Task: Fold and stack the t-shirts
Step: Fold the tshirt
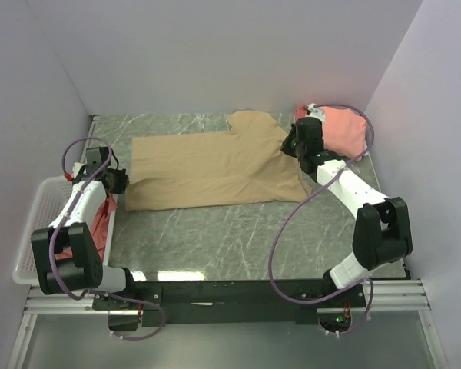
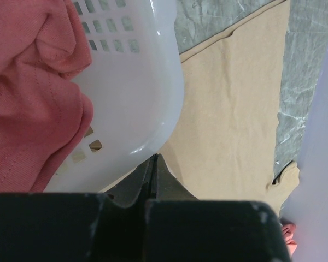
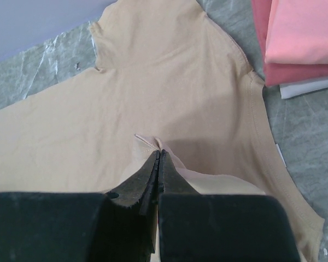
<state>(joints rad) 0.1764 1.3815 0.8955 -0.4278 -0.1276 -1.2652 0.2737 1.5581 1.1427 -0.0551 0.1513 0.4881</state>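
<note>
At the left edge of the top view, a white mesh basket sits beside the grey marbled table, with a crumpled dusty red t-shirt lying in its right side. Just above that shirt, the left gripper is at the left edge of the tan t-shirt. In its wrist view the fingers are pressed fully together close under the basket wall. Whether any tan cloth is caught between them cannot be told. The tan t-shirt lies folded in half lengthwise across the middle of the table, one sleeve pointing to the top of the frame. On its right part, near the collar end, the right gripper is pinched tight on a small raised fold of the tan fabric, clear in the right wrist view. At upper right, against the back corner, lies a folded stack, with a salmon-pink t-shirt on top, another dusty red one under it, and a pale layer at the bottom.
</note>
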